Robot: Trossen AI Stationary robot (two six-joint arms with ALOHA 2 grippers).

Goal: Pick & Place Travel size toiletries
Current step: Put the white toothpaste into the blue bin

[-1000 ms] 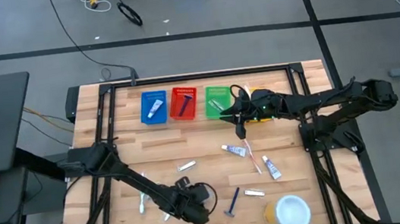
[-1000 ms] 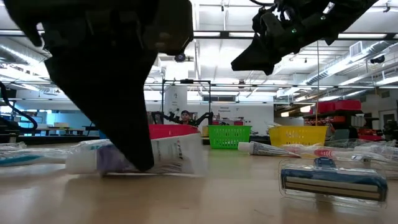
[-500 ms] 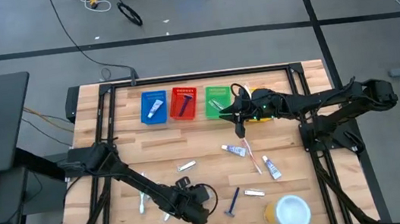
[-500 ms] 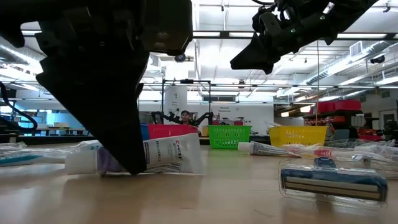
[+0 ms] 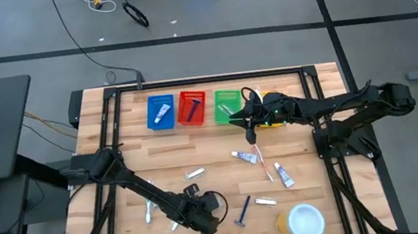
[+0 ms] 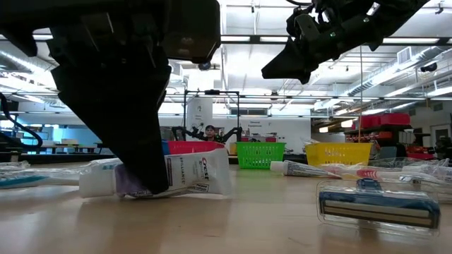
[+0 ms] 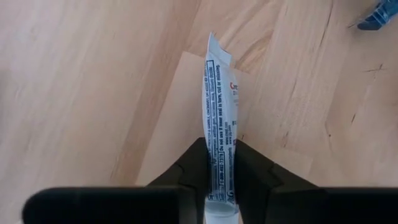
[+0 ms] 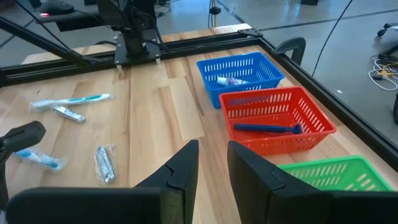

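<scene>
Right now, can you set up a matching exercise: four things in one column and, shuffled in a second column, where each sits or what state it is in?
Things
1. left gripper
2. right gripper
3. dark blue razor
4. small white-and-blue toothpaste tube

States
A. lying in the red plastic basket
B. lying in the blue plastic basket
C. open, raised above the table
D. low at the table, fingers either side of a white toothpaste tube

Pairs: 1-D, 2-C, 3-A, 4-B

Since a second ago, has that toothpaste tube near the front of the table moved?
Yes. In the low view the toothpaste tube has lifted at its printed end, rising a little against the red basket behind it, with the left gripper closed on it.
</scene>
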